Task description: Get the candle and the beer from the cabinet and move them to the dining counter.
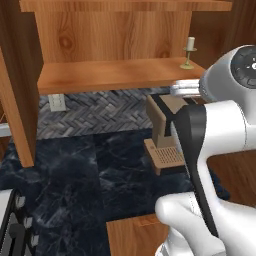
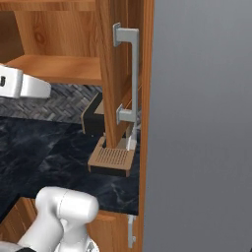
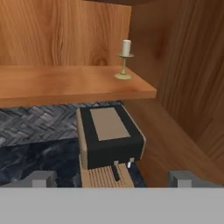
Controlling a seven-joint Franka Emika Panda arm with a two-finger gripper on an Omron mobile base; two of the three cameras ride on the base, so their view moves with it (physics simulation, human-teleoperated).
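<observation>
Open warm brown wood-grain wall cabinet (image 1: 115, 75) above a dark marble-look countertop with pale veining (image 1: 90, 170). A short cream-white pillar candle on a slim olive-brass holder with a round dish base (image 3: 125, 60) stands upright at the right end of the cabinet's smooth wooden shelf, set back from the front edge and near the right inner wall; the left base view shows it (image 1: 189, 52) at the same far-right spot. Below the shelf runs a grey herringbone-tiled backsplash (image 1: 95, 112) carrying a pale wall socket (image 1: 57, 102). A boxy black-and-tan coffee machine with a ribbed tan drip tray (image 3: 109, 136) sits on the countertop under the shelf's right end. In the right base view, the swung-open cabinet door carries a vertical silver bar handle (image 2: 132, 74). The two-finger gripper (image 3: 112, 179), its blunt grey fingertips (image 3: 40, 178) spread to full width, holds nothing and hangs above the coffee machine, below and well apart from the candle.
</observation>
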